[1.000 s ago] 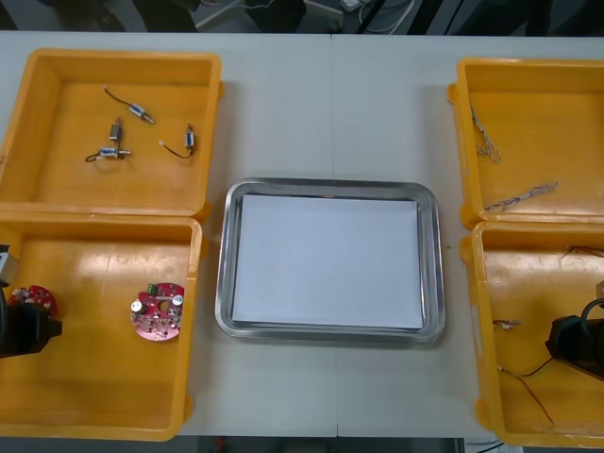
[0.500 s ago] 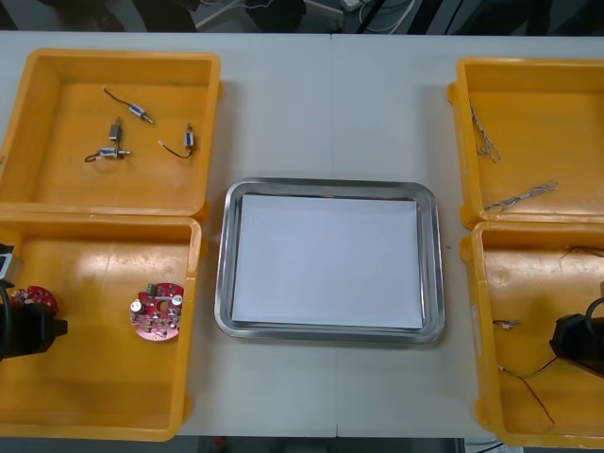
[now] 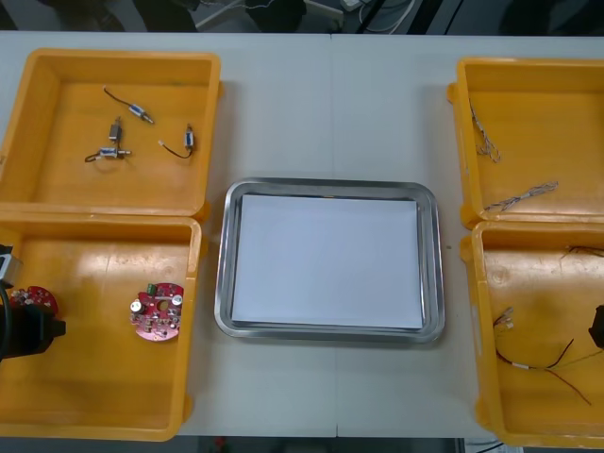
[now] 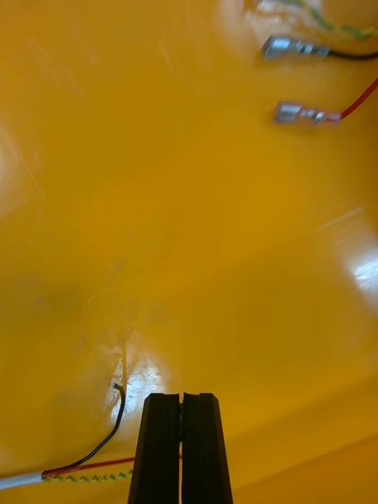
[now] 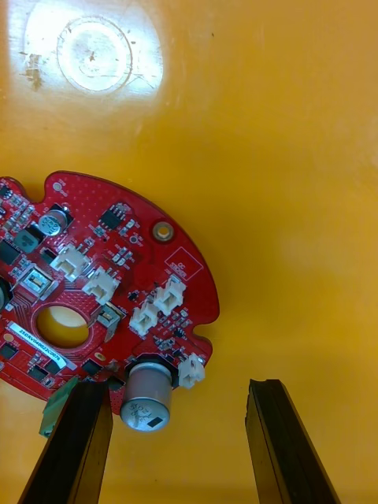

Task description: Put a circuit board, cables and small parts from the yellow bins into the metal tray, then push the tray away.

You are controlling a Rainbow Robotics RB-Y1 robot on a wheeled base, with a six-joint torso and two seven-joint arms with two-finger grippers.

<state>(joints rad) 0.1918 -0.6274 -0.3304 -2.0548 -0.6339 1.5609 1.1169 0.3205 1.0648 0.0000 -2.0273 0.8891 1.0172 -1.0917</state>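
Observation:
In the near left yellow bin (image 3: 104, 415) my left gripper (image 3: 38, 328) stands open over a round red circuit board (image 3: 33, 300). In the left wrist view that board (image 5: 102, 291) lies just beyond the fingers (image 5: 287, 449), and its silver can sits between them, close to one finger. A second board (image 3: 158, 310) lies farther right in the same bin. My right gripper (image 3: 597, 327) is at the right edge of the near right bin (image 3: 486, 377). It is shut (image 4: 183, 441) on a red and yellow cable (image 4: 87, 468), whose strands (image 3: 543, 365) trail across the bin floor.
The metal tray (image 3: 225, 283), white inside, sits between the bins. Several small metal parts (image 3: 118, 142) lie in the far left bin. Twisted cables (image 3: 524, 196) lie in the far right bin. Two metal cable ends (image 4: 295, 49) rest beyond the right fingers.
My right gripper has moved right, almost out of the front view, and the red and yellow cable has been dragged up and to the right with it. The left gripper has barely moved.

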